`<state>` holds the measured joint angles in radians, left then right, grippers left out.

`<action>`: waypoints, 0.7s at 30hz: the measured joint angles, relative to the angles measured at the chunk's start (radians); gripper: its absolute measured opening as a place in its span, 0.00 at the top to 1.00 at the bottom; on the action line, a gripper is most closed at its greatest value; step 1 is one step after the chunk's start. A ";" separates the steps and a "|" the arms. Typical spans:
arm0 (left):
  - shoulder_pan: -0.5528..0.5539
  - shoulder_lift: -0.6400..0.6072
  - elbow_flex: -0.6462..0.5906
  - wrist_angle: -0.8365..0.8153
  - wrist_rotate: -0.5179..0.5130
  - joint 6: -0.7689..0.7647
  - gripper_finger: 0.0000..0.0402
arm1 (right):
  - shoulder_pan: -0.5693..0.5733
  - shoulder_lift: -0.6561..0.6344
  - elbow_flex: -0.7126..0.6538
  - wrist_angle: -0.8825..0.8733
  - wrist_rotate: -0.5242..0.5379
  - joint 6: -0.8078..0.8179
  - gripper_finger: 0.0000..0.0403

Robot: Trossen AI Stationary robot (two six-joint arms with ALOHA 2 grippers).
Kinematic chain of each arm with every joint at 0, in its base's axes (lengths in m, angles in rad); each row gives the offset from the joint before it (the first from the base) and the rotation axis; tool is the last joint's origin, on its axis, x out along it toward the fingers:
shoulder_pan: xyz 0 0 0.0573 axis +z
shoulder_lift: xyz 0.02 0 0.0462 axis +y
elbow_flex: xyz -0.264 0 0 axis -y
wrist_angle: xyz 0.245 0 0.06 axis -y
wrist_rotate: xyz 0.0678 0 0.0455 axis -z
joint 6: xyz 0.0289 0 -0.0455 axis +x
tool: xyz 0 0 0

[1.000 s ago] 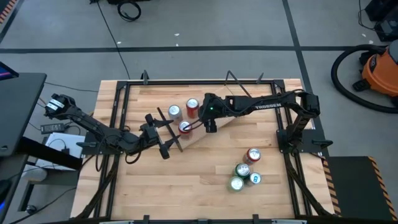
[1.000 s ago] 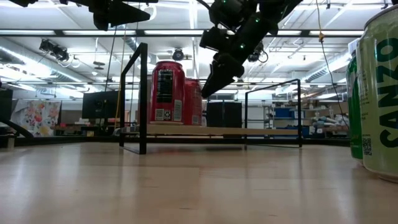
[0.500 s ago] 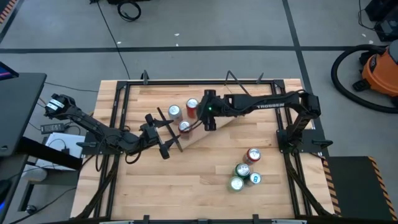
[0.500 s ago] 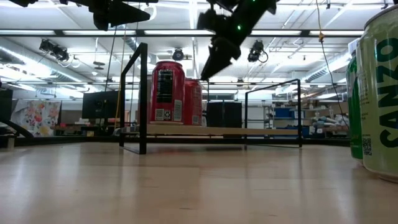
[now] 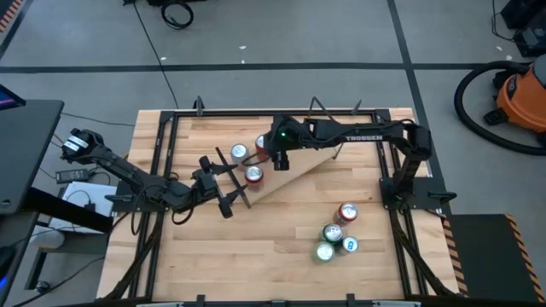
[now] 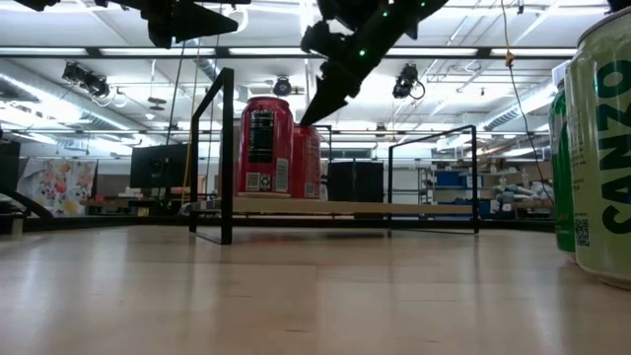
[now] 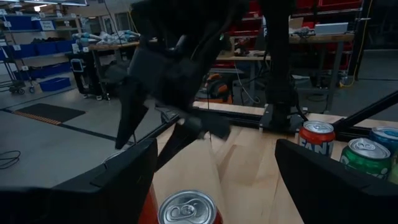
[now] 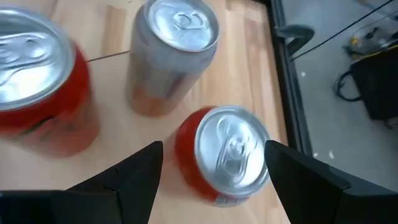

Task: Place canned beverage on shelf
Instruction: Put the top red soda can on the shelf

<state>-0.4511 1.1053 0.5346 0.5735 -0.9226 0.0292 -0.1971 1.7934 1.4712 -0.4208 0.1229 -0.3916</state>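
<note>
The shelf (image 5: 294,177), a light-wood plank with black rod frames, lies slantwise on the table. Two red cans (image 5: 253,175) (image 8: 227,152) and a silver-topped can (image 5: 240,153) stand upright on it near its left end. My right gripper (image 5: 277,160) hangs open above the far red can, its fingers (image 8: 124,180) apart on either side and clear of it. In the low view it (image 6: 317,106) slants down over the cans' tops. My left gripper (image 5: 232,183) hovers open and level above the shelf's left frame (image 6: 227,148), over the near red can (image 7: 189,210).
Several loose cans, red (image 5: 347,212), green (image 5: 333,232) and blue (image 5: 350,245), stand near the table's right front. One green can (image 6: 601,148) looms close in the low view. The table's black frame (image 5: 256,112) runs along its edges. Bare wood lies in front.
My right gripper has risen and drawn toward the table's far left, from beside the near red can to above the far one, its finger gap unchanged. The cans and the shelf have stayed put.
</note>
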 joint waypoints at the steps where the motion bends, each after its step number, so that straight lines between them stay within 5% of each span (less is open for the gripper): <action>1: 0.000 0.000 0.000 -0.001 0.000 0.000 0.16 | -0.001 0.004 0.000 0.004 0.013 -0.007 0.28; 21: 0.000 0.000 0.000 -0.001 0.000 0.000 0.16 | -0.009 0.006 0.000 0.001 0.114 0.097 0.28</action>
<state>-0.4511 1.1049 0.5343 0.5721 -0.9226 0.0292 -0.2062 1.7992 1.4712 -0.4203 0.2373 -0.2941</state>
